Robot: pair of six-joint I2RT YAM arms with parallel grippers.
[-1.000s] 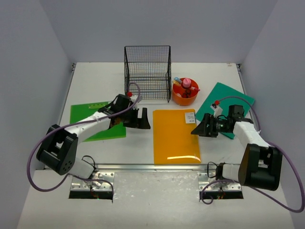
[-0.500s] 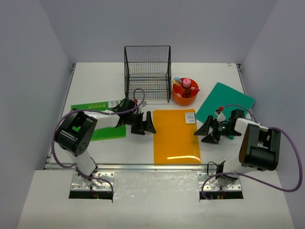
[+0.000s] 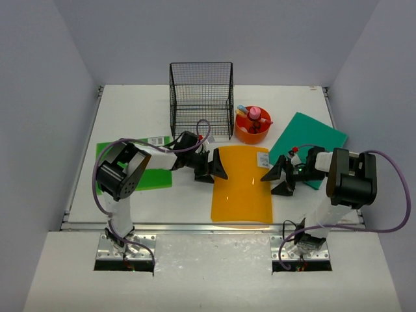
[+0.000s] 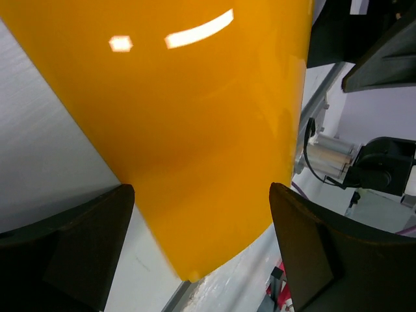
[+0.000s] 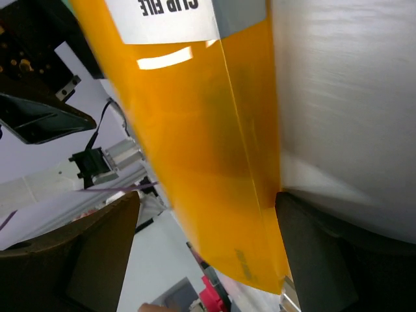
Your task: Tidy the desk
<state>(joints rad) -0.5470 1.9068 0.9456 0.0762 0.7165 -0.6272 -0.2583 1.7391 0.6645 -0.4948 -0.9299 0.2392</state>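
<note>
The desk (image 3: 130,205) is a wide white tabletop with a silver rail (image 3: 188,227) along its near edge. An orange clip-file folder (image 3: 242,185) lies at its middle and bows upward. My left gripper (image 3: 218,170) is open at the folder's left edge. My right gripper (image 3: 276,177) is open at the folder's right edge. In the left wrist view the folder (image 4: 195,130) fills the space between the spread fingers (image 4: 65,250). In the right wrist view the folder (image 5: 201,149), with its white label (image 5: 169,16), runs between the spread fingers (image 5: 338,257).
A black wire-mesh rack (image 3: 201,97) stands at the back centre. A round orange tray (image 3: 253,127) with small items sits to its right. A green folder (image 3: 140,179) lies at the left under the left arm. A teal folder (image 3: 318,133) lies at the right.
Both arms have come down until the grippers reach the orange folder's two side edges. The folder has shifted slightly and now curves instead of lying flat.
</note>
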